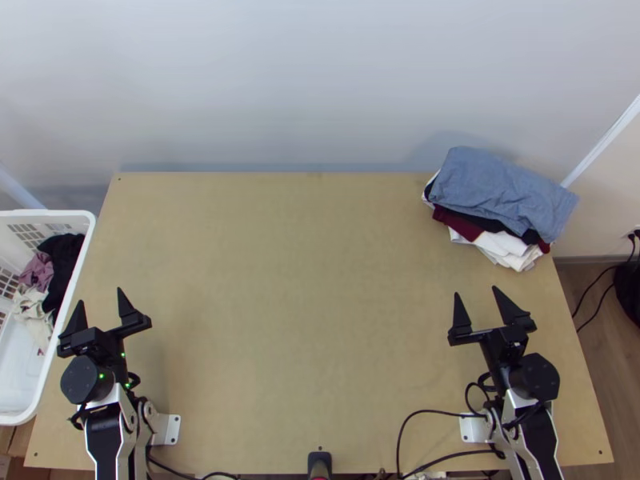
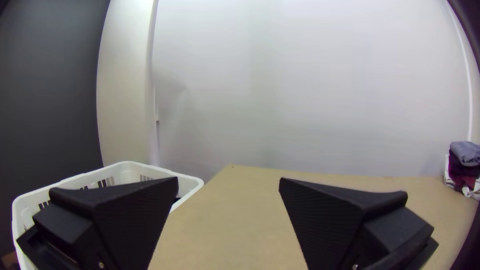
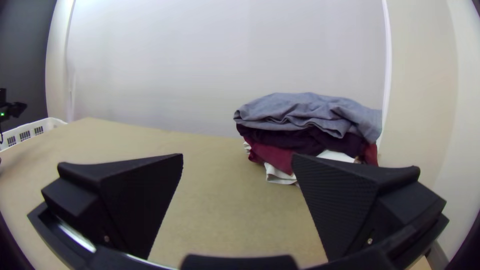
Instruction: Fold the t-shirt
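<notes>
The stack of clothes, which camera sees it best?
The right wrist view shows the stack of clothes best: it is close, its layers seen side-on. The top view looks down on it; the left wrist view has it small, at the edge.

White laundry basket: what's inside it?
In the basket at the table's left lie bunched cloths: black, mauve and cream. Whatever lies beneath them is covered, and I can't tell whether a t-shirt is among them.
</notes>
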Controlling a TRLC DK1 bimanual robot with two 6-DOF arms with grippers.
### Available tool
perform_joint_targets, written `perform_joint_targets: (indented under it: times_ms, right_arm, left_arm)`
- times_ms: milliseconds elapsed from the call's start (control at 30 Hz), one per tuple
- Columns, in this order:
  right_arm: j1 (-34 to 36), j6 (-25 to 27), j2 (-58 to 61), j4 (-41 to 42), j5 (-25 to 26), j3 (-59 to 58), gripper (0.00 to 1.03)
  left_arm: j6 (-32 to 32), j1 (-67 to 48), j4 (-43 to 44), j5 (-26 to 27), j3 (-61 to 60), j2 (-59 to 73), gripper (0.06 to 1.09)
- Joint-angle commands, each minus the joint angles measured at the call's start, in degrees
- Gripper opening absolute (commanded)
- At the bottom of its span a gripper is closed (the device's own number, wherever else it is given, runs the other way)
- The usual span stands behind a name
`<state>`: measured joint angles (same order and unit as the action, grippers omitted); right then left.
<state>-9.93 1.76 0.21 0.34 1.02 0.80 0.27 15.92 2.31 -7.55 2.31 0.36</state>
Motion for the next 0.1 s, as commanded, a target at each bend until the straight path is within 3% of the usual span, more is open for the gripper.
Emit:
perform_joint_targets:
  times_ms: [0,67]
  right_arm:
    - [0.3,0.0,-0.3,-1.3,0.3,-0.2,0.98]
    - [0.3,0.0,-0.3,-1.3,0.3,-0.2,0.98]
  left_arm:
    - [1.0,0.3,-0.8,0.3,-2.3,-0.4,1.04]
    - [1.0,0.3,-0.8,0.3,-2.3,-0.4,1.04]
